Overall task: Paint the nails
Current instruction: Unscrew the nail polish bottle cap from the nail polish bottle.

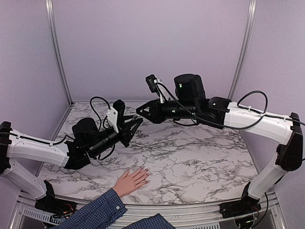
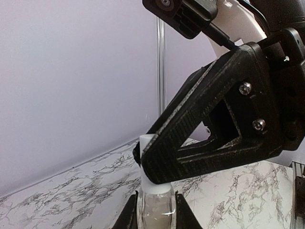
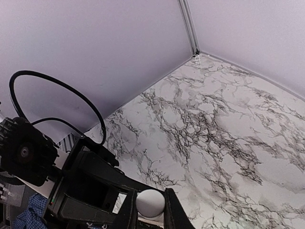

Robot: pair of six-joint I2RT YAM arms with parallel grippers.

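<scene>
From above, the black two-finger left gripper is raised over the white, grey-veined marble table. The black right gripper meets it tip to tip just beyond, and what sits between them is hidden here. Nearer the arm bases than the left gripper, and well apart from it, a light-skinned hand in a blue plaid sleeve lies flat on the marble. Its nails are too small to make out.

In the left wrist view, the left gripper's jaws press on a small clear bottle standing upright between them. Just above them, the right gripper lies against the bottle's white cap.

In the right wrist view, the right gripper's jaws pinch the round white cap, with the left gripper directly beneath.
</scene>
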